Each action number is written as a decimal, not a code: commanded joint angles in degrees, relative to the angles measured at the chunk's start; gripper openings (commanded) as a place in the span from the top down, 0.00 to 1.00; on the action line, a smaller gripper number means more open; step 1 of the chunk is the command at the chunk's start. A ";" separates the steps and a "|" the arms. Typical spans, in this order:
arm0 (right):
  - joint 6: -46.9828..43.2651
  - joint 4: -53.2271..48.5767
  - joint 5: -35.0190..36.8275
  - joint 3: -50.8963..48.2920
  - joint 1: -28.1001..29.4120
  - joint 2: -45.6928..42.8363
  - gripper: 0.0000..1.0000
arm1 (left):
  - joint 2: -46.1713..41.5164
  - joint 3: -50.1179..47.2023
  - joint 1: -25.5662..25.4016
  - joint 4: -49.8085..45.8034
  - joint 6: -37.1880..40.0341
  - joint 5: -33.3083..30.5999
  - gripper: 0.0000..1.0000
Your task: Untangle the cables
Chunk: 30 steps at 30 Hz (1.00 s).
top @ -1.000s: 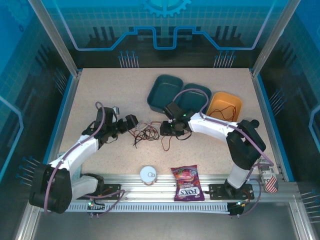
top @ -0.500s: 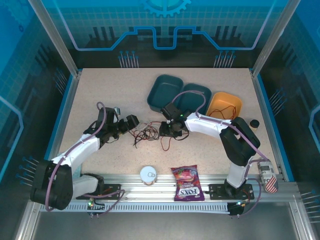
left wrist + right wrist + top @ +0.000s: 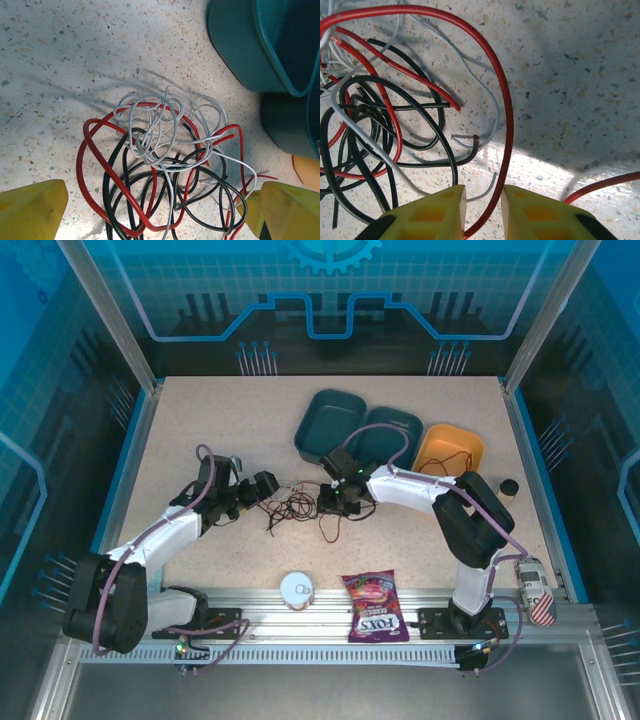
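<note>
The cables (image 3: 295,505), one red, one black and one white, lie in a small tangle on the speckled table between my two grippers. The left gripper (image 3: 266,486) is at the tangle's left edge. In its wrist view, the left gripper (image 3: 162,212) is open, its yellow fingers (image 3: 32,210) wide apart. Loops of red cable (image 3: 82,165), black cable (image 3: 107,180) and white cable (image 3: 150,115) lie between them. My right gripper (image 3: 332,502) is at the tangle's right edge. In its wrist view, the right gripper (image 3: 484,212) has a narrow gap, through which a red cable (image 3: 507,125) runs loosely.
Two teal containers (image 3: 335,420) and an orange bowl (image 3: 450,450) stand behind the tangle; a teal wall (image 3: 250,55) is close ahead of the left gripper. A candy bag (image 3: 372,605) and a white roll (image 3: 297,589) lie at the near edge.
The right gripper has slid left, closer into the tangle's right side, and its elbow has swung left. The left arm has barely shifted.
</note>
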 commanded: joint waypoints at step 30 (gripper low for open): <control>0.53 0.39 2.04 -3.09 0.49 -3.04 0.94 | 0.63 -0.29 -0.46 -0.07 0.99 0.64 0.01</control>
